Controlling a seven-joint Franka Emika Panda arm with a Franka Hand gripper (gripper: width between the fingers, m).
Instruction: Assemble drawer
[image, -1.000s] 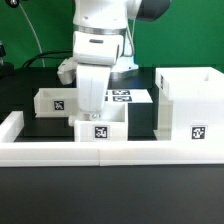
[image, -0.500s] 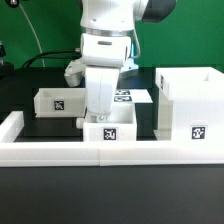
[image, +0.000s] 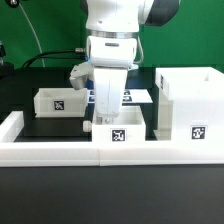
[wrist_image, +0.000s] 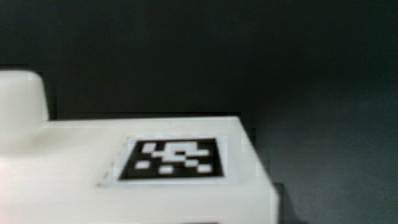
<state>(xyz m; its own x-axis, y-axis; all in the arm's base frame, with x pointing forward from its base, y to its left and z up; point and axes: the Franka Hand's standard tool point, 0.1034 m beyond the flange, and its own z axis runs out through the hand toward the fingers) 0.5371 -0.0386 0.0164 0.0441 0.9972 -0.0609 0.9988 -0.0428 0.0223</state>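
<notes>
black table (image: 20, 100), low white border wall (image: 50, 152)

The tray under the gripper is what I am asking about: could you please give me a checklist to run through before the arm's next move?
1. Grip: the gripper reaches down at the near tray, but its jaws are hidden: cannot tell.
2. The near tray is upright, tag facing the exterior camera: ok.
3. The near tray and the housing are apart, with a dark gap between them: ok.
4. Tray lined up with the housing's opening: cannot tell, the opening is not visible.
5. The second tray is clear of the arm, on the exterior view's left: ok.
</notes>
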